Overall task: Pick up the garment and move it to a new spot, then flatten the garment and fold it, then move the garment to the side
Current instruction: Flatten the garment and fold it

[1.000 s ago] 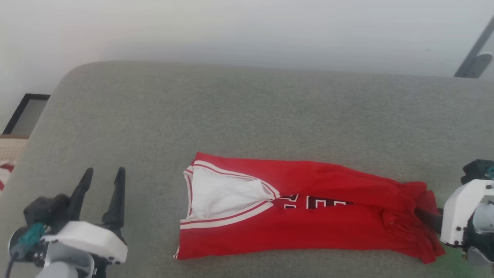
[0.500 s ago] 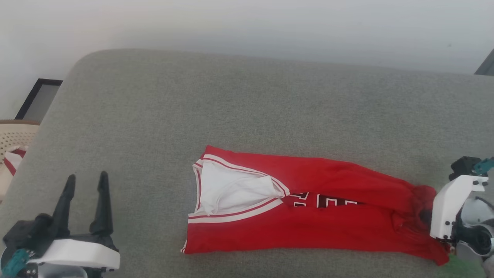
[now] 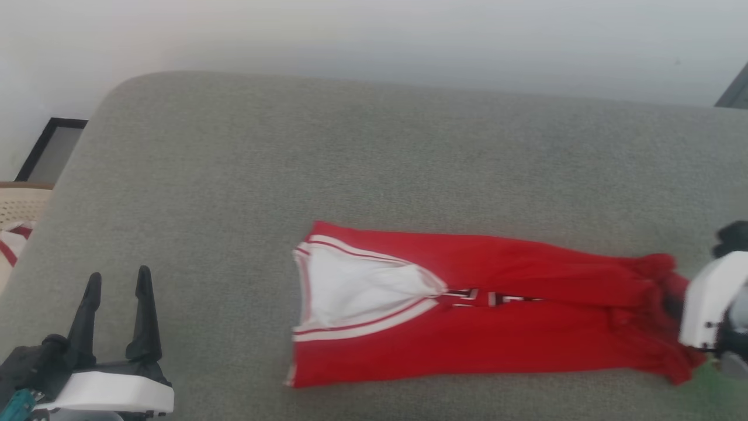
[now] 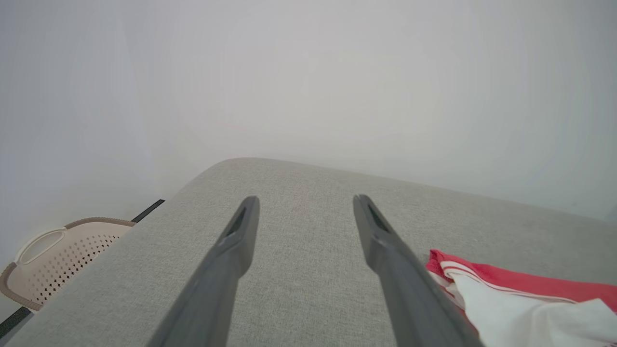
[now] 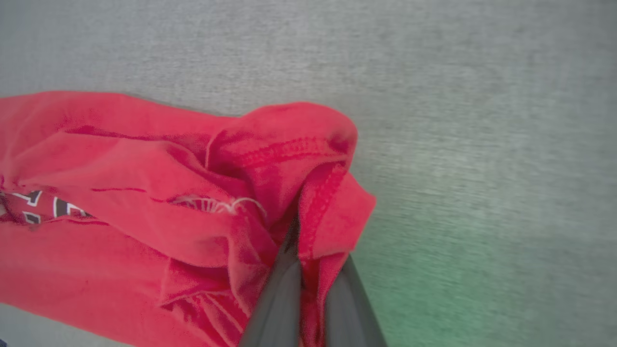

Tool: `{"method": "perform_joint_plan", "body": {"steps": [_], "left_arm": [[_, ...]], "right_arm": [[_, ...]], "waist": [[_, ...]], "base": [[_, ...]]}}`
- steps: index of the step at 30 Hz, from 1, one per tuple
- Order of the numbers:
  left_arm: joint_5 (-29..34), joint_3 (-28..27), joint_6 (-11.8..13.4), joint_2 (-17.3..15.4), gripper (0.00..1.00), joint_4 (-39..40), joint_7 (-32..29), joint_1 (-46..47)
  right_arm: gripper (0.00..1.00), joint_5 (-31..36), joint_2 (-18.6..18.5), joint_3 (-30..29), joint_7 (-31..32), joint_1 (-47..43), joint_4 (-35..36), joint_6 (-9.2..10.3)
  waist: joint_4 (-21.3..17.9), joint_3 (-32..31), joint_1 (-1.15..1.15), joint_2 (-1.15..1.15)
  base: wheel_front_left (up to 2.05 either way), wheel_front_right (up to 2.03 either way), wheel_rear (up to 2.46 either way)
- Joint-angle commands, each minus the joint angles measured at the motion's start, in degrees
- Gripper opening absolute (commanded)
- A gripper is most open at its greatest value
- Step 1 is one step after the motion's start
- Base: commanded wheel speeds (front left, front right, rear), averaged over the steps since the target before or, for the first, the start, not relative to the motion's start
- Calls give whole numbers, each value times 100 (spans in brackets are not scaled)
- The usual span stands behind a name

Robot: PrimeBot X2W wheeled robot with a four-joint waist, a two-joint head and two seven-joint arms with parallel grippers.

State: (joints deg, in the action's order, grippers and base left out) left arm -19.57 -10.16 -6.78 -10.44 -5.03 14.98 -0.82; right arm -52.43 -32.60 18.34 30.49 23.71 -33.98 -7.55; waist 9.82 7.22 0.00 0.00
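Garment [image 3: 467, 327]: soft red jersey knit in 1 long band, flat on the grey woven cushion [image 3: 374, 164]. Long axis runs left-right, with the white neck opening and striped trim at the left end. Right gripper [image 5: 303, 255] is clenched on the bunched hem at the right end, and cloth puckers round its 2 fingers. Left gripper [image 3: 118, 276] is released, well apart from the neck end.

Soft, even light leaves only faint shadows and a hazy, washed-out wall [image 4: 308, 72]; the head view is slightly motion-smeared along the garment [image 3: 479, 345], the right wrist view streaks the cushion [image 5: 482, 96] with a green cast at near right, and the left gripper [image 4: 304, 202] blurs toward the lens.
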Motion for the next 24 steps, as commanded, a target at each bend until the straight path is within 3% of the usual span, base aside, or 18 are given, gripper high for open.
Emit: {"method": "perform_joint_plan", "body": {"steps": [1, 9, 14, 24], "left_arm": [[99, -60, -31, 41, 100, 18, 24, 65], [122, -107, -68, 91, 100, -30, 25, 129], [40, -48, -72, 42, 100, 19, 25, 139], [-44, -13, -73, -50, 100, 0, 25, 116]], "right_arm": [[0, -2, -147, -64, -97, 48, -92, 13], [0, 313, -688, -253, -435, 187, -546, 12], [0, 491, -839, -250, -511, 273, -640, 12], [0, -23, -686, 53, -215, 37, 708, 7]], "waist": [[-48, 19, 0, 0], [-229, 60, 0, 0], [-355, 83, 0, 0], [-491, 25, 0, 0]], "base": [[0, 0, 0], [0, 0, 0], [0, 0, 0], [0, 0, 0]]}}
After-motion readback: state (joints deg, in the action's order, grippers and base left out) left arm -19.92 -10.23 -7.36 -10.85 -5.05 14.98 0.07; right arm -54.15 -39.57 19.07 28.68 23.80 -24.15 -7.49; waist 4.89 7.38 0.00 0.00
